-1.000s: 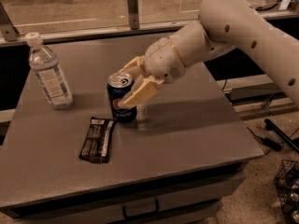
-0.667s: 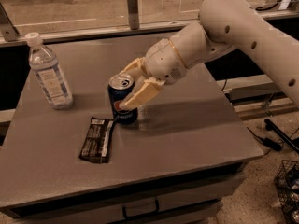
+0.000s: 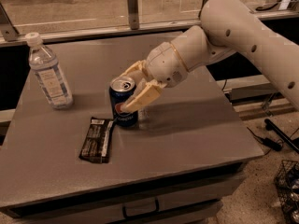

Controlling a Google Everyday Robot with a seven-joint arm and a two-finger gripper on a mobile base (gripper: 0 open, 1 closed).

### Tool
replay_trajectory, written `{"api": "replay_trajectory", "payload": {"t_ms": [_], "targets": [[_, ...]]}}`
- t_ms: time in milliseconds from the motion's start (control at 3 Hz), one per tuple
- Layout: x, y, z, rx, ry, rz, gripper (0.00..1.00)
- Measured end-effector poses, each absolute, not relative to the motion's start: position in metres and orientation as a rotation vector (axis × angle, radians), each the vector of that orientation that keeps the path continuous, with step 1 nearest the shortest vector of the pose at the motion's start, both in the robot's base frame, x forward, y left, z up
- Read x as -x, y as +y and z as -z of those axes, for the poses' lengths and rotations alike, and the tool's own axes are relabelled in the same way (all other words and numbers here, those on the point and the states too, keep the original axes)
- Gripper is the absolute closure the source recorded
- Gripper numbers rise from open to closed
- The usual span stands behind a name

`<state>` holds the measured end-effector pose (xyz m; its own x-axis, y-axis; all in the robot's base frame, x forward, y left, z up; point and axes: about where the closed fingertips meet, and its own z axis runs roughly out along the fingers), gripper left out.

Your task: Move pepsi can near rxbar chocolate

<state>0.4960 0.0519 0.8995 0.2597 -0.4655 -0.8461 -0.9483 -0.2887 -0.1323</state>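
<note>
The pepsi can (image 3: pixel 125 118) is dark blue with a silver top. It stands upright on the grey table (image 3: pixel 196 125), right beside the upper right corner of the rxbar chocolate (image 3: pixel 97 139). The bar is a flat dark wrapper lying just left of and in front of the can. My gripper (image 3: pixel 127 90) comes in from the right and is opening around the can. One finger (image 3: pixel 140 97) crosses the can's front and the other is behind its top. The can's base appears to rest on the table.
A clear plastic water bottle (image 3: pixel 48 73) with a white cap stands at the table's back left. A metal rail and glass panel run behind the table. The table's right edge drops to the floor, where cables and a wire basket (image 3: pixel 287 185) lie.
</note>
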Motion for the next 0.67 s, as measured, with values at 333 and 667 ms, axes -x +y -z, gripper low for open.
{"api": "replay_trajectory", "payload": {"t_ms": [333,667], "targets": [[-0.4952,0.0539,-0.8994,1.876,1.279,-0.935,0.13],[-0.4945,0.0557,-0.8994,1.879,1.276,-0.937,0.0]]}}
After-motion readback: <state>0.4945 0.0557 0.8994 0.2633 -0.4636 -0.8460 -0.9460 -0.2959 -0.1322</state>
